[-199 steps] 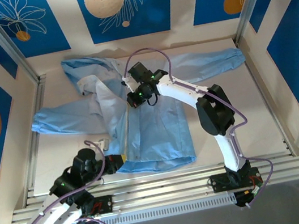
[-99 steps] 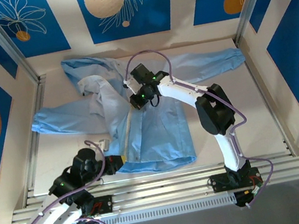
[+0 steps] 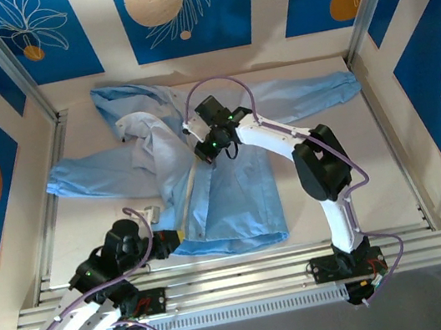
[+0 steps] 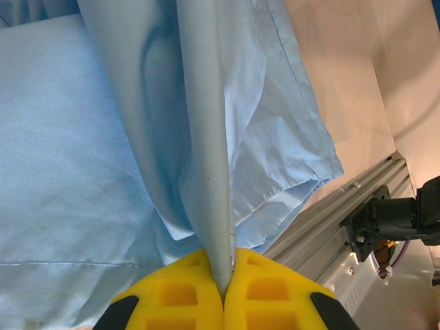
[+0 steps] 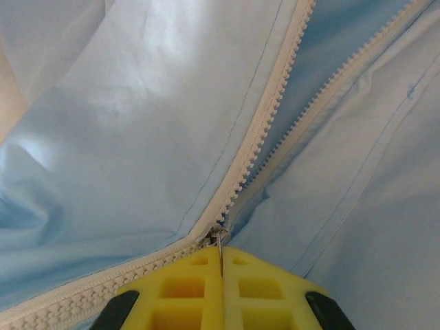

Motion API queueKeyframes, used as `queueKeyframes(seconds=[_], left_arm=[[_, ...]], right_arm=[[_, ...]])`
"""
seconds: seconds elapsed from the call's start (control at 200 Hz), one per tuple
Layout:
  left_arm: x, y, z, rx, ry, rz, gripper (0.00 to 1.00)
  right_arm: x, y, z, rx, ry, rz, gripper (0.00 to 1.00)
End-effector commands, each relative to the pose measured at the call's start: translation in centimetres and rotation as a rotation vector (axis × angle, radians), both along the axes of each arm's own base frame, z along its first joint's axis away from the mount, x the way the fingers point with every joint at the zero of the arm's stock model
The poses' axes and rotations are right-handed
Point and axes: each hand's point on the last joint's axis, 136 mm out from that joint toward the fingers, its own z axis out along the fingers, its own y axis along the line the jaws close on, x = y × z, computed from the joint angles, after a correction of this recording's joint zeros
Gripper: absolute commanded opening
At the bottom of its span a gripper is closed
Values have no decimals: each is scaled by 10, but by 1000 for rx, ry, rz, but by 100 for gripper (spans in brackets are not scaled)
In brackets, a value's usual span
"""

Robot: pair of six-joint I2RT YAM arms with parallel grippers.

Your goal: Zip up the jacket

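The light-blue hooded jacket (image 3: 232, 184) lies spread on the table, hood at the back left, sleeves out to both sides. Its whitish zipper strip (image 3: 183, 192) runs from the hem up the front. My left gripper (image 3: 168, 240) is shut on the jacket's bottom hem by the zipper end; the fabric fold (image 4: 206, 158) rises taut from between its yellow pads (image 4: 185, 292). My right gripper (image 3: 202, 153) sits over the upper chest, shut on the metal zipper pull (image 5: 219, 249). Below the slider the zipper teeth (image 5: 103, 278) are joined. Above it, the two rows (image 5: 275, 124) stand apart.
Aluminium rails (image 3: 248, 277) run along the near edge, and another rail (image 3: 48, 219) lines the left side. Blue-and-cream patterned walls (image 3: 178, 11) close the back and sides. A small white camera mount sits on my left gripper's wrist.
My right gripper has moved a little to the right and slightly toward the near edge with the pull in it. The left gripper has held still on the hem.
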Motion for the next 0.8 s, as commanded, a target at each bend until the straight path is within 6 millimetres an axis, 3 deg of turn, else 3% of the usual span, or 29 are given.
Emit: queueKeyframes(seconds=[0.0, 0.06, 0.13, 0.435, 0.625, 0.795], left_arm=[[-2, 2, -1, -3, 12, 4, 0], [0, 3, -2, 3, 12, 17, 0], [3, 6, 0, 15, 5, 38, 13], [18, 11, 36, 84, -57, 65, 51], [39, 10, 41, 180, -57, 73, 60], [57, -14, 30, 195, -39, -10, 64]], right_arm=[[6, -4, 20, 5, -68, -2, 0], [0, 2, 24, 30, -58, 17, 0], [-6, 10, 26, 46, -53, 35, 0], [-23, 26, 25, 83, -15, 63, 0], [-23, 26, 27, 92, -6, 68, 0], [-23, 22, 25, 110, 29, 73, 0]])
